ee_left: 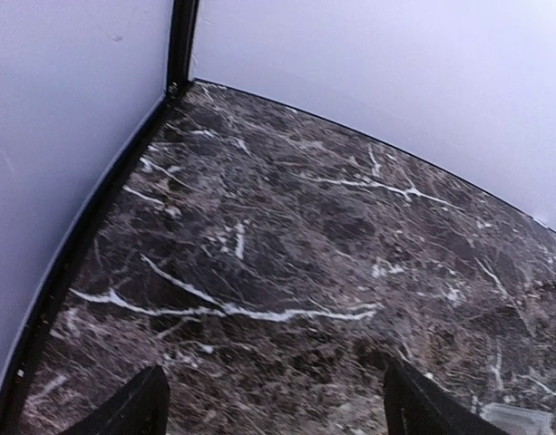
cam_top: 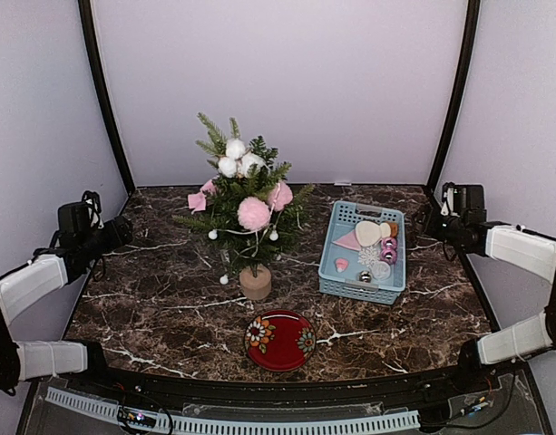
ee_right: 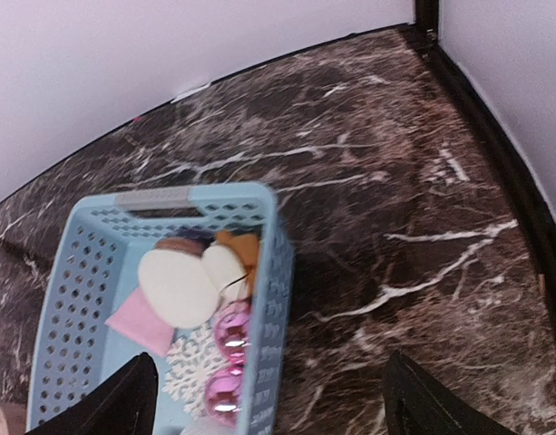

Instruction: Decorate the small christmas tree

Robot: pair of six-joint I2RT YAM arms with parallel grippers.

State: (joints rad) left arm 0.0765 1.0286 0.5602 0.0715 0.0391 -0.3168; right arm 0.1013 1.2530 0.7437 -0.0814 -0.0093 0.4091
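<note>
small christmas tree [cam_top: 250, 204] mid-table; left pincer [cam_top: 123, 231], right pincer [cam_top: 429, 220] out at side edges, arms bent, both wide open, empty.

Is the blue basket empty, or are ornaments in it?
Not empty. The blue basket holds pink baubles, a white snowflake and cream oval pieces, seen in the right wrist view.

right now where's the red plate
In the top view the red plate lies centre-front, just in front of the small christmas tree and to the near left of the blue basket.
</note>
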